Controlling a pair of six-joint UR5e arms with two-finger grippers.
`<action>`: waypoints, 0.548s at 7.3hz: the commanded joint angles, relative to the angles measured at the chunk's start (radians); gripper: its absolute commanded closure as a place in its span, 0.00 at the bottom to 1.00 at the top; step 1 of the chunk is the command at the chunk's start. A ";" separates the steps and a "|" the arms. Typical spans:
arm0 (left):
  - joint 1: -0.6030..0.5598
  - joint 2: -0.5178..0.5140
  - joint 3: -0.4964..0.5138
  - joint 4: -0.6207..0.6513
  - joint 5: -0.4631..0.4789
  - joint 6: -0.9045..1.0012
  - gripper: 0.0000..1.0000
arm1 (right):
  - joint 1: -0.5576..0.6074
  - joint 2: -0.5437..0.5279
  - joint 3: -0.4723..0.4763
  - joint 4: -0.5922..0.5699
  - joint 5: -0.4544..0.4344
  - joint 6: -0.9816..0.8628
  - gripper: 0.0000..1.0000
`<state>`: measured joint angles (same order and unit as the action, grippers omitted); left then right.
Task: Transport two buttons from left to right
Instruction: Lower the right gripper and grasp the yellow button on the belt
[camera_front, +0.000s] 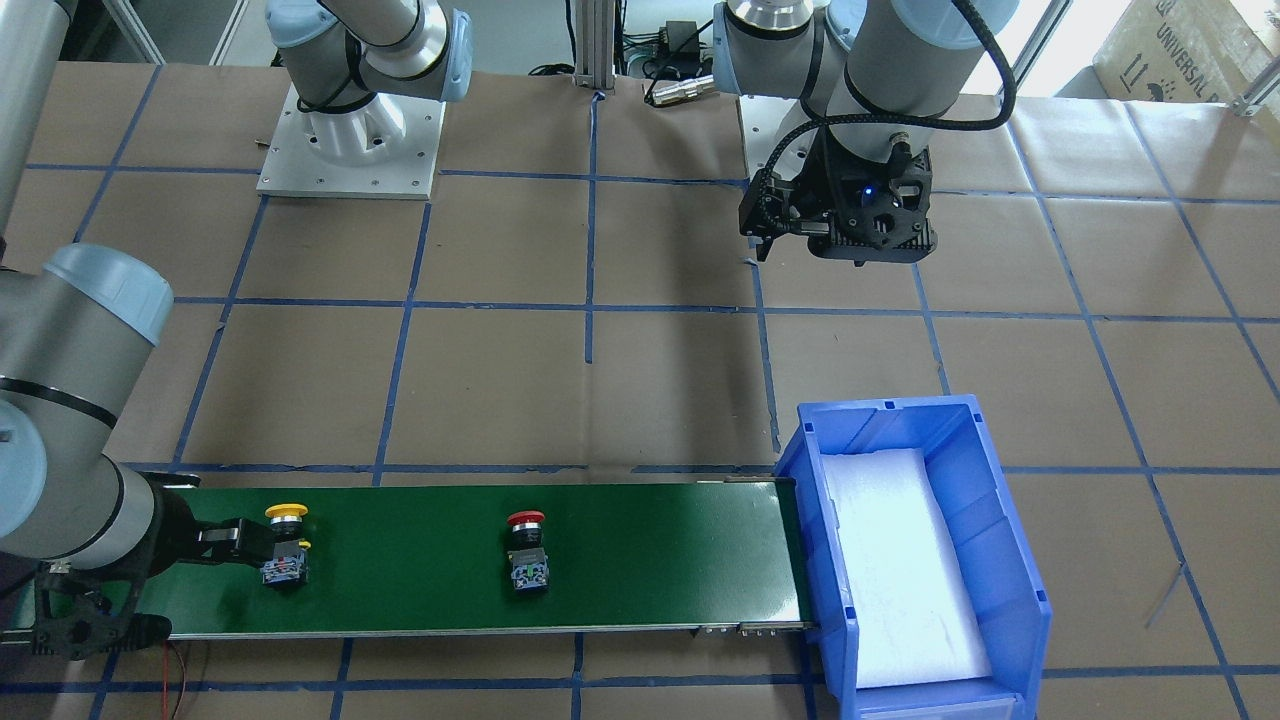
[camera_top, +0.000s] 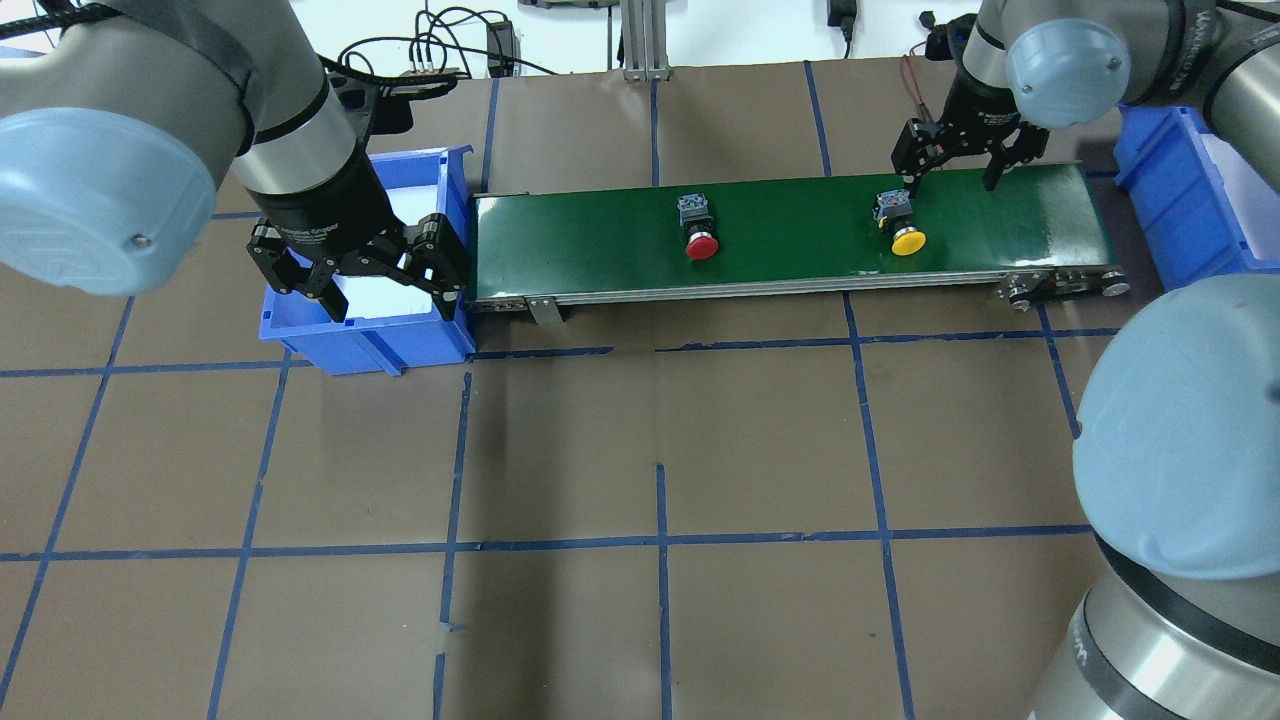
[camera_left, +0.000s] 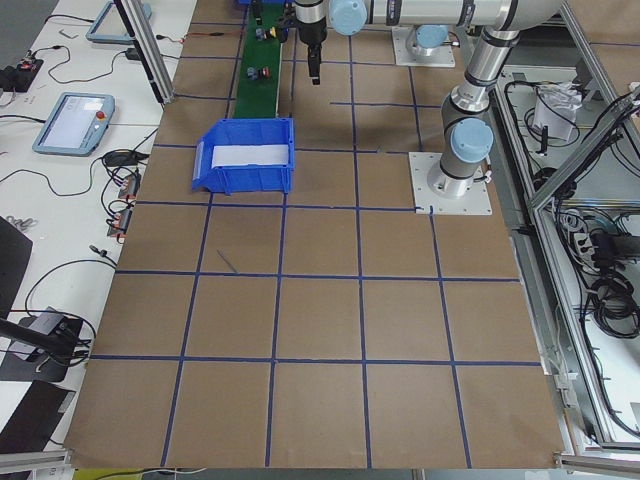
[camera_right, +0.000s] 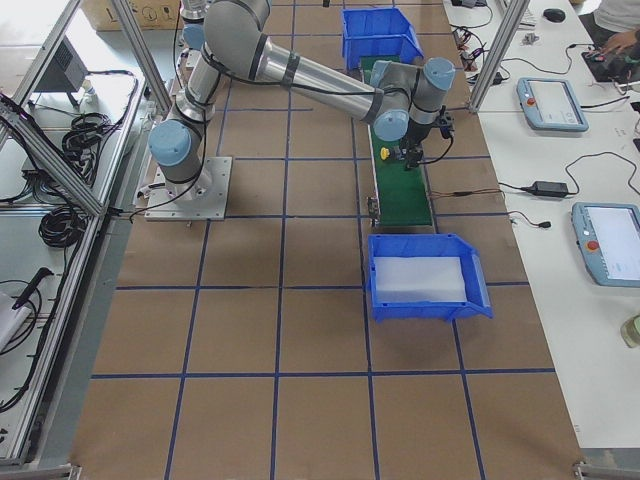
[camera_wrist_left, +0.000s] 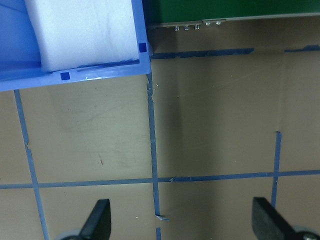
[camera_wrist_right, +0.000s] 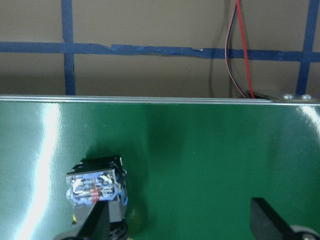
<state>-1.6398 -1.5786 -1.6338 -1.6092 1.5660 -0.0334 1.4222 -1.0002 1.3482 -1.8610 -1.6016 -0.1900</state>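
The yellow button (camera_top: 903, 228) lies on its side on the green belt (camera_top: 780, 250) near its right end. The red button (camera_top: 697, 229) lies on its side at mid-belt. My right gripper (camera_top: 955, 170) is open just behind the yellow button. In the right wrist view the button's grey contact block (camera_wrist_right: 95, 186) sits right by one of my fingers (camera_wrist_right: 95, 222), not between the two. My left gripper (camera_top: 372, 288) is open and empty, hovering high over the paper in front of a blue bin (camera_top: 365, 340) at the belt's left end. Its wrist view shows bare paper between the fingers (camera_wrist_left: 98, 220).
The blue bin with a white foam liner (camera_front: 1010, 560) touches the belt's left end. A second blue bin (camera_top: 1170, 200) stands beyond the belt's right end. A red wire (camera_wrist_right: 242, 50) runs behind the belt. Brown paper with blue tape lines covers the table (camera_top: 660, 420).
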 joint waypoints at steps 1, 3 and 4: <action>0.000 0.002 0.000 0.000 0.000 0.001 0.00 | 0.003 0.008 -0.001 -0.001 0.000 0.001 0.00; 0.000 0.000 0.000 0.000 0.000 0.000 0.00 | 0.004 0.011 0.000 -0.003 0.000 0.001 0.00; 0.000 0.000 0.000 0.000 0.000 0.000 0.00 | 0.010 0.020 -0.001 -0.012 0.002 0.003 0.00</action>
<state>-1.6398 -1.5783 -1.6337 -1.6091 1.5662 -0.0336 1.4274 -0.9884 1.3475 -1.8653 -1.6011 -0.1884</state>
